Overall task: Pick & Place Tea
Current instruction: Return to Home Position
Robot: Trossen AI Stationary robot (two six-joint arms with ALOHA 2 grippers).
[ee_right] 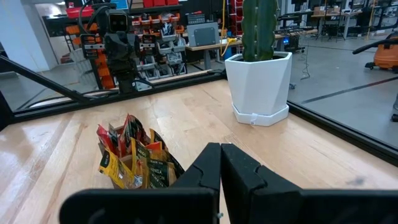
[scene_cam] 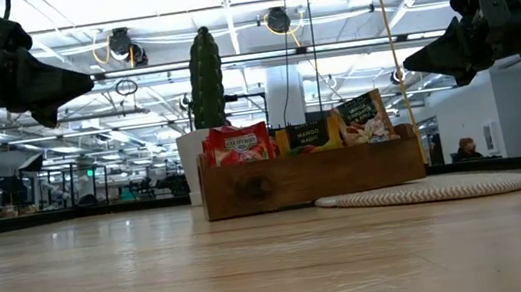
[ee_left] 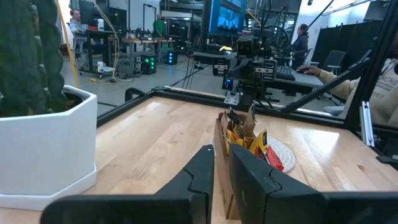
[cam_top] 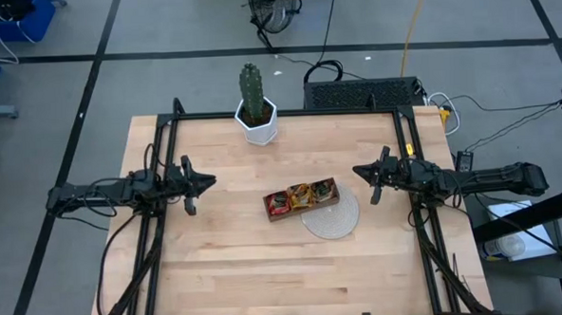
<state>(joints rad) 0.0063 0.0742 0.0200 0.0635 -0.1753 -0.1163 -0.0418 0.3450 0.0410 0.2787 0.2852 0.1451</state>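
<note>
We see the tea sachets [cam_top: 300, 197] standing upright in the wooden tray [scene_cam: 310, 178], which sits near the middle of the worktop [cam_top: 229, 264], a little toward its right edge. The red sachets [scene_cam: 237, 144] fill the compartment at the tray's left end. Orange-yellow ones [scene_cam: 308, 137] are in the middle compartment and darker ones [scene_cam: 366, 117] at the right end. The tray's right end rests on a round woven mat [cam_top: 331, 217].

The left arm [cam_top: 102, 194] reaches in from the left edge. Its jaws hang above the worktop, well apart from the tray, drawn almost together with only a thin slit between them, gripping nothing. The right arm [cam_top: 481, 179] reaches in from the right edge. Its jaws are raised too, pressed together and empty, near the mat but clear of it.

A cactus [cam_top: 250, 88] in a white pot [cam_top: 259, 125] stands at the middle of the far edge.
</note>
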